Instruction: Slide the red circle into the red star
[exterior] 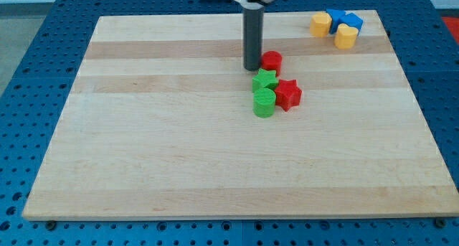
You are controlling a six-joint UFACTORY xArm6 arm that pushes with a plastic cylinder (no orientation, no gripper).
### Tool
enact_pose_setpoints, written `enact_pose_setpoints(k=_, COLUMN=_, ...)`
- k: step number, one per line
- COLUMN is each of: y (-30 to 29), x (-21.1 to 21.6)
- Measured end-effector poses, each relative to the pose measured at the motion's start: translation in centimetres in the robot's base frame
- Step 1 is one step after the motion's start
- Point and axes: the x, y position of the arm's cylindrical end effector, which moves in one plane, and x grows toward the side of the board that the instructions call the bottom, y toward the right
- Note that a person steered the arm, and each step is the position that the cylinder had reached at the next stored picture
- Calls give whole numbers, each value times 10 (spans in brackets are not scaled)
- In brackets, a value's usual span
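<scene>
The dark rod comes straight down from the view's top, and my tip (252, 67) rests on the wooden worktop (179, 153) just at the view's left of the red circle (272, 61), so close that the two look to be touching. There are no jaws on this arm to be spread or pressed together, only the plain rod.

The red circle sits a little above the middle of the board, towards the view's top. Just below it is a tight cluster of three blocks. The green star (265, 79) lies directly under the circle, near it, though I cannot tell whether they touch. The red star (288, 95) is at the cluster's right side, lower and to the view's right of the circle, pressed against the green star. A green circle (264, 102), a short cylinder, stands at the bottom of the cluster, touching the red star's left side and sitting just under the green star.

Well apart, in the worktop's top right corner, is a second group: a yellow block (320, 24) at the left, two blue blocks (343, 20) at the right, and another yellow block (346, 36) just below them. Their shapes are small but can be made out. The board lies on a blue perforated table (29, 52).
</scene>
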Motion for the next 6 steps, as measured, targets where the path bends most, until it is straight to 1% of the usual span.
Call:
enact_pose_setpoints(k=1, y=5, x=-14)
enact_pose_setpoints(k=2, y=10, x=-50)
enact_pose_setpoints(k=3, y=27, x=-45)
enact_pose_setpoints(k=4, y=28, x=-15)
enact_pose_setpoints(k=6, y=28, x=7)
